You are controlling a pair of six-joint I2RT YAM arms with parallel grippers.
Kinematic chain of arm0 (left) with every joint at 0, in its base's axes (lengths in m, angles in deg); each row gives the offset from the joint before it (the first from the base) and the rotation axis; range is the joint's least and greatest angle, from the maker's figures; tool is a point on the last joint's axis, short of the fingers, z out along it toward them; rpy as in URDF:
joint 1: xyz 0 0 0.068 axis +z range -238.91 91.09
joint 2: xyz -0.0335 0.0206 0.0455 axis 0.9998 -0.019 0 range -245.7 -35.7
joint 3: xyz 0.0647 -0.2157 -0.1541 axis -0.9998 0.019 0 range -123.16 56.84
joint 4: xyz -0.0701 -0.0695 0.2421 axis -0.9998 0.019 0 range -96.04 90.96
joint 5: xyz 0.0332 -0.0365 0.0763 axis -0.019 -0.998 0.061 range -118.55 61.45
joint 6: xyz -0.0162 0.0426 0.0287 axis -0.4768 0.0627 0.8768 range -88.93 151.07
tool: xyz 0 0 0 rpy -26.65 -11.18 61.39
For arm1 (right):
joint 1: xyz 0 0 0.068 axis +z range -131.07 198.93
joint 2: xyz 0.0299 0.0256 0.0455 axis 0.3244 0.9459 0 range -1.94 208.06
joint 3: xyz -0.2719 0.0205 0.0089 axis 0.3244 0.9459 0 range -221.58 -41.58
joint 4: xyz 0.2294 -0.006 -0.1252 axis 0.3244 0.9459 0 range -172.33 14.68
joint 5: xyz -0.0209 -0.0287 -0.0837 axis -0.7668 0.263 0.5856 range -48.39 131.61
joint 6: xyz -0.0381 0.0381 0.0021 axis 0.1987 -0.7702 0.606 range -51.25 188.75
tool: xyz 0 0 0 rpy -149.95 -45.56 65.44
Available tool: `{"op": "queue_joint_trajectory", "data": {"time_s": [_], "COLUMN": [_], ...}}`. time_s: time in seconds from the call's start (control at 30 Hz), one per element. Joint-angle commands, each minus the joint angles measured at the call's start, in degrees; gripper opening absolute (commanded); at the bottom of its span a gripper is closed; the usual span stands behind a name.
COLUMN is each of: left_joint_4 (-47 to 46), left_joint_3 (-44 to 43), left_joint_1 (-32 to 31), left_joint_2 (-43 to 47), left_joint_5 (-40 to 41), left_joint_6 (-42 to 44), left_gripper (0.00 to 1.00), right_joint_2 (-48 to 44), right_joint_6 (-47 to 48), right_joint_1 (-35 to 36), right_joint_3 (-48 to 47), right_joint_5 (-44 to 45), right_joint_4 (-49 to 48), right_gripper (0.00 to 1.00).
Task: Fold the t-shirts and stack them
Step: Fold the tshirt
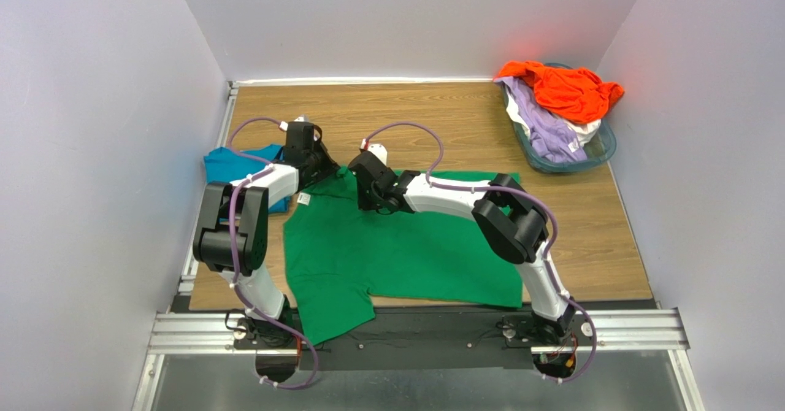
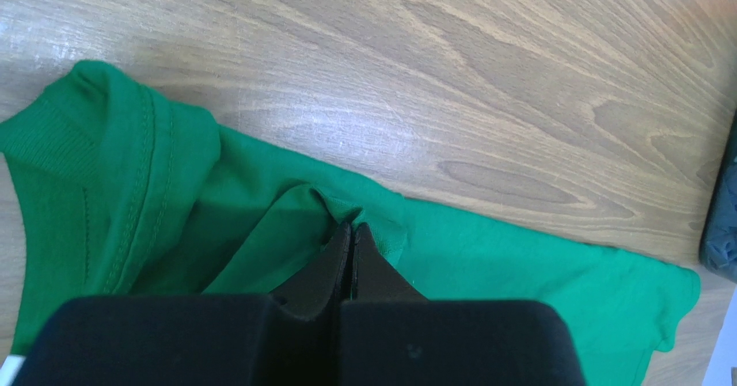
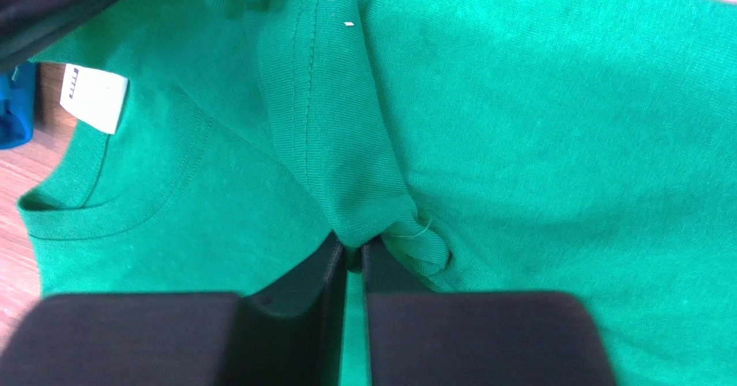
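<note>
A bright green t-shirt lies spread on the wooden table, with one part hanging over the near edge. My left gripper is shut on a raised pinch of its cloth at the shirt's far left edge. My right gripper is closed on a bunched fold of the same shirt, just right of the collar and its white label. A teal-blue t-shirt lies at the left wall behind the left arm. Orange, lavender and white t-shirts are heaped in the basket.
The clear bluish basket stands at the back right against the wall. White walls close in the table on three sides. Bare wood shows behind the green shirt and to its right. The metal rail with both arm bases runs along the near edge.
</note>
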Motion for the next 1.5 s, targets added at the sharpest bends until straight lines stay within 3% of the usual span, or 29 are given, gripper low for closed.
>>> {"op": "queue_joint_trajectory", "data": {"time_s": [0.0, 0.2, 0.63, 0.83, 1.0, 1.47], "left_joint_4": [-0.81, -0.73, 4.54, 13.23, 20.00, 29.77], "left_joint_3": [1.76, 3.43, 14.41, 16.79, 16.79, 19.95], "left_joint_1": [0.25, 0.34, 0.25, 0.25, 0.25, 0.25], "left_joint_2": [3.51, 5.97, 19.67, 29.95, 33.21, 40.06], "left_joint_5": [0.44, 0.08, 1.14, 5.52, 9.83, 11.33], "left_joint_6": [0.82, 0.64, -2.43, -3.66, -3.93, -6.91], "left_gripper": [0.00, 0.00, 0.00, 0.00, 0.00, 0.00], "right_joint_2": [-1.13, -3.59, -10.27, -11.33, -11.68, -13.09], "right_joint_6": [-1.67, -1.49, -0.52, 1.05, 1.41, -0.79], "right_joint_1": [0.83, 0.91, 0.83, 0.74, 0.56, 0.30], "right_joint_3": [-0.02, 1.91, 9.03, 9.56, 9.73, 13.51], "right_joint_5": [0.61, -2.64, -13.62, -18.28, -23.04, -26.20], "right_joint_4": [-1.09, -1.09, -0.65, 1.10, 3.22, 6.91], "right_gripper": [0.11, 0.01, 0.01, 0.01, 0.01, 0.15]}}
